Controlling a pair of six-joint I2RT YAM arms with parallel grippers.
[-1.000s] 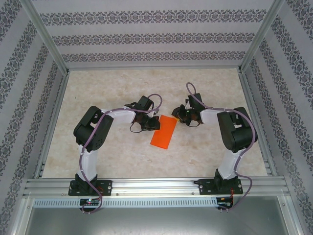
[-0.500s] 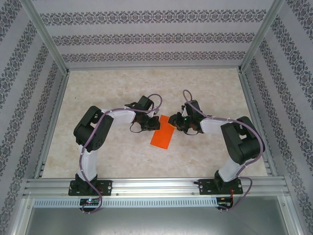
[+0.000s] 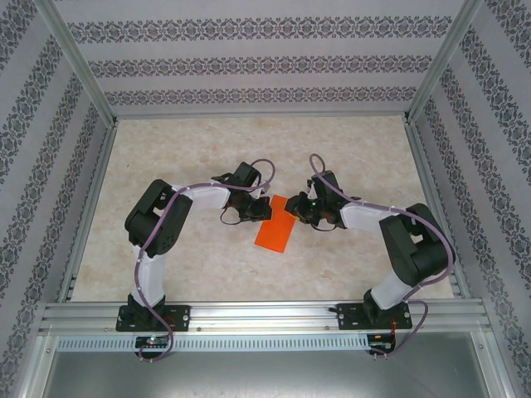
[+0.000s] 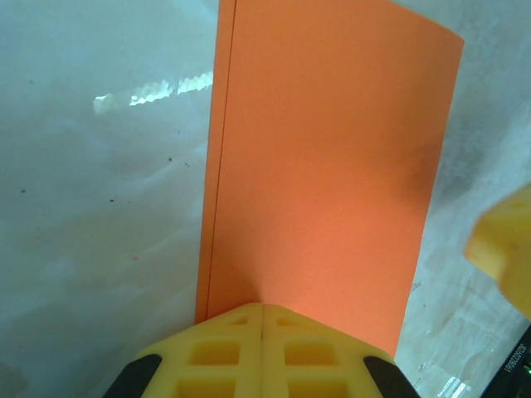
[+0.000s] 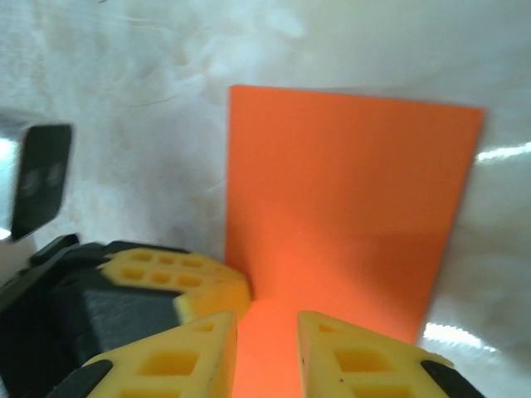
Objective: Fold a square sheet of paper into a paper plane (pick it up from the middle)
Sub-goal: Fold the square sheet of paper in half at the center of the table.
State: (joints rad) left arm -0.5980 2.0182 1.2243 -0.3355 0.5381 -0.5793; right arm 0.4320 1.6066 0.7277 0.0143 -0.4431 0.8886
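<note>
The square sheet of paper (image 3: pixel 276 230) lies on the table as a folded bright orange rectangle, between the two arms. My left gripper (image 3: pixel 259 207) is shut, and its yellow fingertips (image 4: pixel 262 308) pinch the paper's (image 4: pixel 332 166) far end; the sheet runs on from them. A fold line runs along the paper's left side in that view. My right gripper (image 3: pixel 297 207) is at the same far end from the other side. In the right wrist view its fingers stand a little apart (image 5: pixel 267 336) with orange paper (image 5: pixel 348 207) showing between them. The left gripper's fingers (image 5: pixel 178 278) are close beside it.
The marbled tabletop (image 3: pixel 182 157) is boxed in by aluminium rails (image 3: pixel 257 116) and patterned walls on three sides. The arm bases are bolted on the rail at the near edge (image 3: pixel 249 315). One right finger (image 4: pixel 506 249) pokes into the left wrist view.
My right arm has shifted its gripper toward the near side of the table, still at the paper's far end. The left arm and the paper have stayed still.
</note>
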